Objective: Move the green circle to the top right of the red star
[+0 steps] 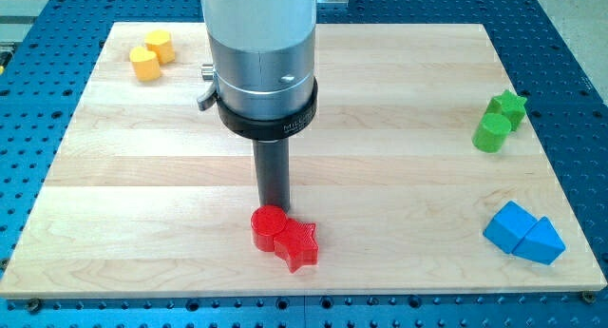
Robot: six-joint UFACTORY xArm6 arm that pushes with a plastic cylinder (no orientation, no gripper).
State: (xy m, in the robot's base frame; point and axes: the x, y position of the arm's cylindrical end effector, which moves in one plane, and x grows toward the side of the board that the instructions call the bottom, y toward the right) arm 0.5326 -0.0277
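Observation:
The green circle (491, 133) lies near the board's right edge, touching a green star (509, 107) just above and to its right. The red star (298, 243) lies near the view's bottom centre, touching a red circle (269, 224) on its upper left. My tip (274, 206) is the lower end of the dark rod; it stands just above the red circle, at or very near its top edge, far to the left of the green circle.
Two yellow blocks (151, 54) sit at the view's top left. Two blue blocks (523, 233) sit at the bottom right. The wooden board (399, 176) lies on a blue perforated table. The arm's wide grey body (263, 52) hides the top centre.

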